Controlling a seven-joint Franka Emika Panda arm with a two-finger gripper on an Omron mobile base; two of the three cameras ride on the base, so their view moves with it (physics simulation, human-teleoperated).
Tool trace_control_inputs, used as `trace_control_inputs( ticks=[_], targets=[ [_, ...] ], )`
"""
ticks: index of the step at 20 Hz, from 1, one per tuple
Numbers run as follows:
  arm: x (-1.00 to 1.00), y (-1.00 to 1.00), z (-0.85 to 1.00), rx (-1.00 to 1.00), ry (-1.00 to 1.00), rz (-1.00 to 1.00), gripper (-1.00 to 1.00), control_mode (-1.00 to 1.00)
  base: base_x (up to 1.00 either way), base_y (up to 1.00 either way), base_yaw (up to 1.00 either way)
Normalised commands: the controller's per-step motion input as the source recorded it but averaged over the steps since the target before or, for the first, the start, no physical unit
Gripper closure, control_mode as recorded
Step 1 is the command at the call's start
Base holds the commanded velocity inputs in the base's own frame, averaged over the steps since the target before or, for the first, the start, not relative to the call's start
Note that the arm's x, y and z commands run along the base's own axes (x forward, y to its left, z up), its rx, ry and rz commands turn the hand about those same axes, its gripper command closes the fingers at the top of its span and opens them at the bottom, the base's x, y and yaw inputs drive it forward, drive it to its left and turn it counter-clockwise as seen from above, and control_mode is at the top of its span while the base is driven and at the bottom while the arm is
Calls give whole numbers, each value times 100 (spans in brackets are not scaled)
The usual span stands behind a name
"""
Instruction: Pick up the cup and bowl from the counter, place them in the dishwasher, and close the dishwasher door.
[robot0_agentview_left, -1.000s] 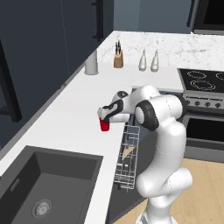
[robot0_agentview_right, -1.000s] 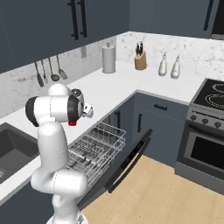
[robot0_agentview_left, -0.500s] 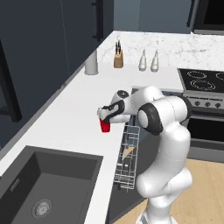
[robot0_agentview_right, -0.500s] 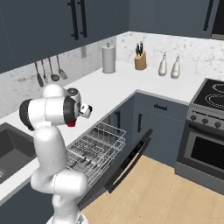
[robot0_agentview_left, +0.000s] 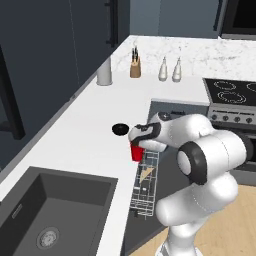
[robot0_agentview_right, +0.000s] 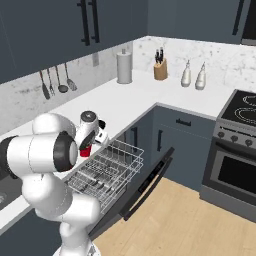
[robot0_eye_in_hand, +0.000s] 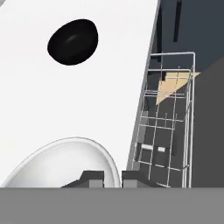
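Note:
My gripper (robot0_agentview_left: 136, 145) is shut on the rim of the red cup (robot0_agentview_left: 136, 152), holding it just above the counter's (robot0_agentview_left: 85, 130) front edge. In the hand view the cup's pale inside (robot0_eye_in_hand: 61, 164) lies at the bottom, with one fingertip (robot0_eye_in_hand: 92, 178) inside the rim and the other outside. The black bowl (robot0_agentview_left: 120, 129) sits on the counter a little beyond the cup, also seen as a dark oval (robot0_eye_in_hand: 73, 41). The dishwasher's white wire rack (robot0_agentview_right: 107, 170) is pulled out below, and the dishwasher door (robot0_agentview_right: 147, 182) hangs open. The red cup (robot0_agentview_right: 86, 150) shows under the gripper (robot0_agentview_right: 90, 144).
A grey canister (robot0_agentview_left: 104, 71), a knife block (robot0_agentview_left: 134, 67) and two bottles (robot0_agentview_left: 169, 69) stand at the counter's far corner. The dark sink (robot0_agentview_left: 50, 210) lies to the near left. A stove and oven (robot0_agentview_right: 232, 160) stand to the right of the open door.
The gripper has carried the cup to the right, from over the counter to its front edge beside the rack. The bowl has stayed put.

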Motion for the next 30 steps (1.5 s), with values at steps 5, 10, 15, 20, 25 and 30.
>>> trace_control_inputs(
  ticks=[5,10,15,20,25,30],
  targets=[
    [-8,-96,1,6,0,2,100,-100,0,0,0],
    [3,-94,0,5,0,21,100,-100,0,0,0],
    [25,-42,-10,1,-1,39,100,-100,0,0,0],
    [30,-18,-29,0,-6,43,100,-100,0,0,0],
    [18,-4,-41,1,-25,30,100,-100,0,0,0],
    [1,25,-29,7,-24,6,100,-100,0,0,0]
  ],
)
